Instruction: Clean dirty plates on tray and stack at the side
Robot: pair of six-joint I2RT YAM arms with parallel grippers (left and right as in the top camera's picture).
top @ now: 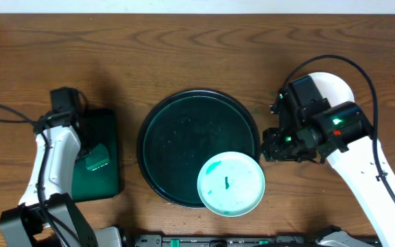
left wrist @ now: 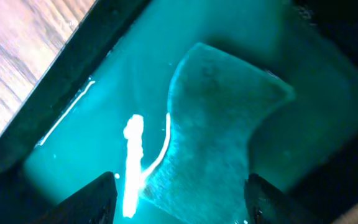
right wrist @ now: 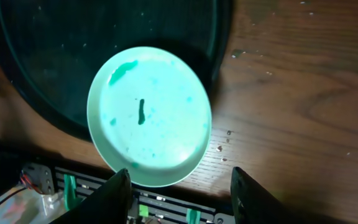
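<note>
left end effector (left wrist: 180, 180) hangs over the small rectangular tray (top: 108, 185) at bench (top: 184, 48) left, fingers (left wrist: 98, 199) spread wide, nothing pinched. sponge (left wrist: 219, 118) lies in the tray's shiny wet bottom, just below and between the fingers.

right end effector (right wrist: 181, 174) is also spread and empty. it hovers just beside the right rim of the round tray (top: 177, 116).

one plate (top: 230, 184) is in clear view. it sits on the round tray's near-right rim, partly overhanging onto the bench. it has a teal smear near one edge and a short dark streak mid-face.

white rounded shape (top: 338, 82) is behind the right arm, far right. can't tell if it's plates.
</note>
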